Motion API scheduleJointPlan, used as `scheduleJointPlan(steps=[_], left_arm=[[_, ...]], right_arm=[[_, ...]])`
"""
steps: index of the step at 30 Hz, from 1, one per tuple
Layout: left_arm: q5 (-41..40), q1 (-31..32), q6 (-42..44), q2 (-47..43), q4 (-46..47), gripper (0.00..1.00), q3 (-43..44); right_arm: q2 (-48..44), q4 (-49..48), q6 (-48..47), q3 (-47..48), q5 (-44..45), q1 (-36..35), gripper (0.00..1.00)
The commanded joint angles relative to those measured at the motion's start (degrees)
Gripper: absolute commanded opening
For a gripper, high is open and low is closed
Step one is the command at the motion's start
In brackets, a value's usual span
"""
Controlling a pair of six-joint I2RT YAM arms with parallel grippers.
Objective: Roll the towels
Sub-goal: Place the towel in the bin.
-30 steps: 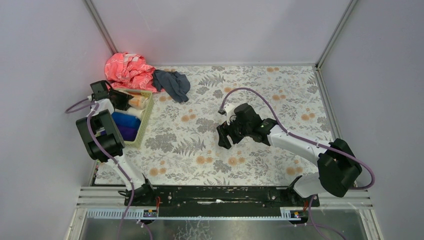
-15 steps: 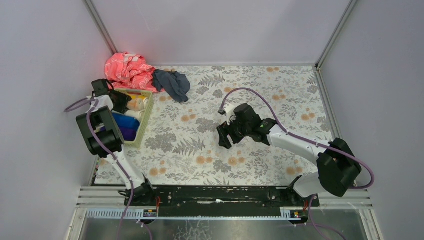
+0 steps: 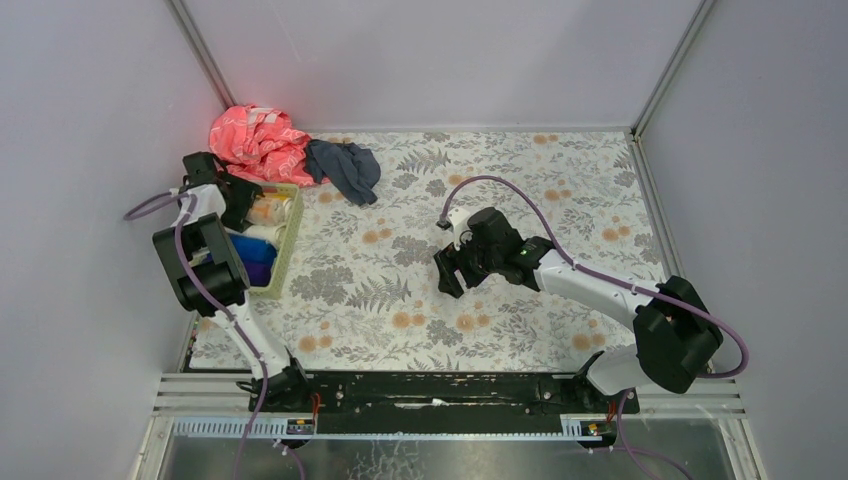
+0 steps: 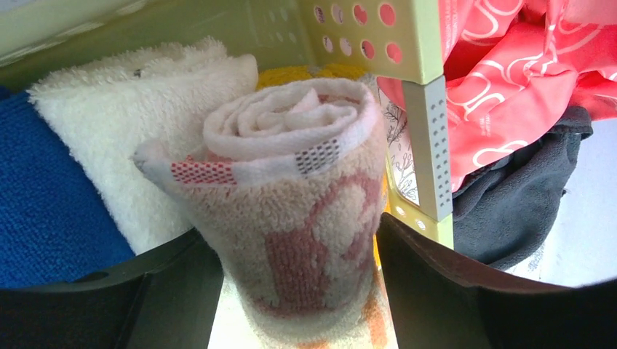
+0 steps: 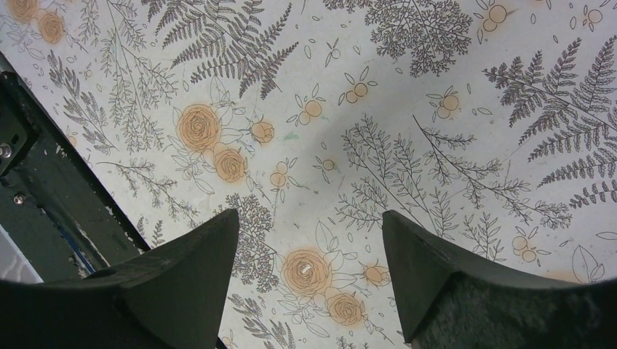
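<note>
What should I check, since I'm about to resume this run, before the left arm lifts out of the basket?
1. Cream roll inside the basket: ok.
2. Cream roll wound tight: ok.
3. Left gripper clear of the roll: cannot tell; fingers flank it closely.
4. Right gripper open, empty: ok.
5. Dark grey towel rolled: not ok, crumpled beside the basket.

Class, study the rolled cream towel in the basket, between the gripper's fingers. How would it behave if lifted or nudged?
The rolled cream towel looks fluffy, so probably soft, squashy and light. A corner pokes out, so it may unroll when lifted. Pressed against the white towel, it likely won't roll.
</note>
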State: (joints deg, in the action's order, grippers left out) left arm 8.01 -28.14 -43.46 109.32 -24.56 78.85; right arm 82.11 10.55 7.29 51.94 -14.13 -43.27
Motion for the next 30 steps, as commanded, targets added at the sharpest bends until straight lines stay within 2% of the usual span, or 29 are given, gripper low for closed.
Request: scheduleJointPlan(steps=[1,12,15,18,23,26,30], left_arm=[[-6.32,-0.92,1.58,-3.37,-5.71,0.73,2.36],[-6.53,-0.95,0.16,-9.19,-8.36,0.79,2.35],[-4.19,0.3,1.03,-12.95,-8.58,0.79,0.5],[-4.89,5.56,2.82,-17.67,-8.53,0.79,-1.19],[-10.77,19.24,1.69,-23.84,-4.94,0.8,-6.4],[-15.67,27.4,1.57,-21.14,-2.98,0.8,-6.08],[-18.6,33.48,1.87,-13.63,-0.97,0.8,-2.96]], right_arm=[[-2.62,0.05,-0.7,1.77,0.9,0.37,0.79],[-3.98,0.5,-0.74,1.86,2.6,0.4,0.79],[-5.06,0.56,-0.73,1.69,5.11,0.42,0.78],[-6.04,0.64,0.01,1.37,8.53,0.4,0.79],[-8.25,-0.25,1.5,-0.25,14.06,0.4,0.84],[-9.95,-0.87,2.76,-1.76,17.98,0.38,0.89],[-12.51,-2.5,4.0,-4.41,21.72,0.38,0.96]])
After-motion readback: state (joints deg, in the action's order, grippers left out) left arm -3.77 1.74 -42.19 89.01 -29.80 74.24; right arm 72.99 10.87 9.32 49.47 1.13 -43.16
